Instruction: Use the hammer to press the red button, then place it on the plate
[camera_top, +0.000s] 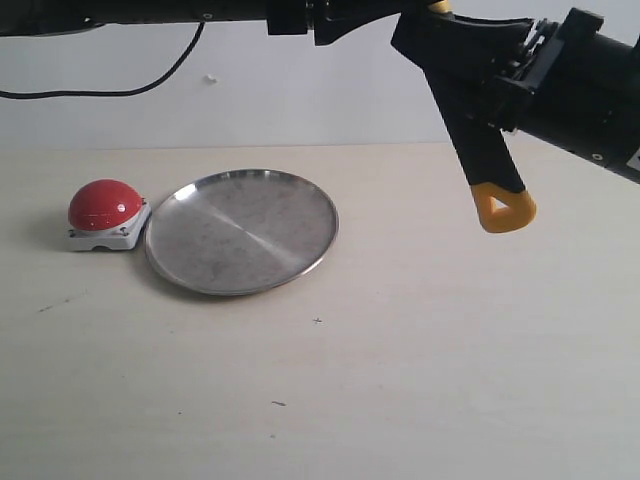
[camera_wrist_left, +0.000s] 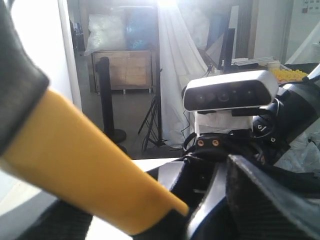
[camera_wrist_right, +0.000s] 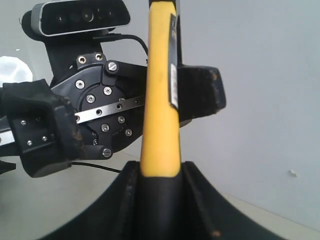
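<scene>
The hammer (camera_top: 487, 150) hangs high above the table's right side, its yellow looped end (camera_top: 504, 209) pointing down and its head out of view above. My right gripper (camera_top: 505, 85) is shut on the handle; in the right wrist view the yellow-and-black handle (camera_wrist_right: 160, 100) sits tight between its jaws (camera_wrist_right: 160, 185). My left gripper (camera_top: 385, 20) reaches across the top and stands open around the upper handle (camera_wrist_left: 85, 165), its fingers (camera_wrist_right: 200, 92) wide apart. The red button (camera_top: 104, 205) sits far left on the table. The silver plate (camera_top: 242, 231) lies beside the button, nothing on it.
A black cable (camera_top: 150, 80) hangs along the white back wall. The light wooden table (camera_top: 430, 380) stretches in front of and to the right of the plate. Both arms crowd the upper edge of the exterior view.
</scene>
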